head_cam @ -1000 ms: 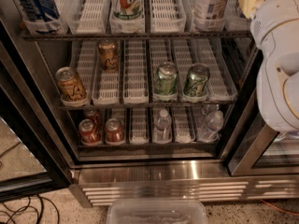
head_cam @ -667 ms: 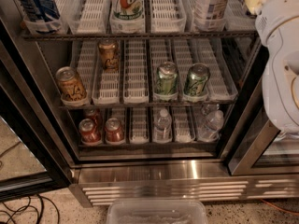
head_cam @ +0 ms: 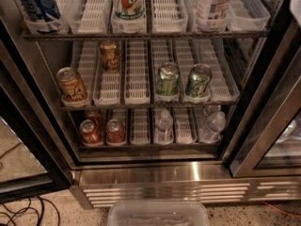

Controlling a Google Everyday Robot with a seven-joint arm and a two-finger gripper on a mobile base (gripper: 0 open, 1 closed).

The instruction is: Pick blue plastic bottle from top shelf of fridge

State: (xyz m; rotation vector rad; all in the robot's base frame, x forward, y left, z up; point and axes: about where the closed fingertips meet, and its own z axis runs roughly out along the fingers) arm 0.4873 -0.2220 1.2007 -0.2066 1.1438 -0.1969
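The pincer is barely in view, but it is shut, while the blue plastic bottle [head_cam: 214, 4] stands upright on the top shelf [head_cam: 94, 35] because a slotted lane tray [head_cam: 212, 26] holds it.

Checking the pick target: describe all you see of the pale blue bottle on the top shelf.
The bottle shows only its lower part: pale blue wrap label with dark print. It stands upright in a white slotted tray on the top shelf, right of middle. Nothing grips it; the pincer is barely in view, with white arm at the top right corner.
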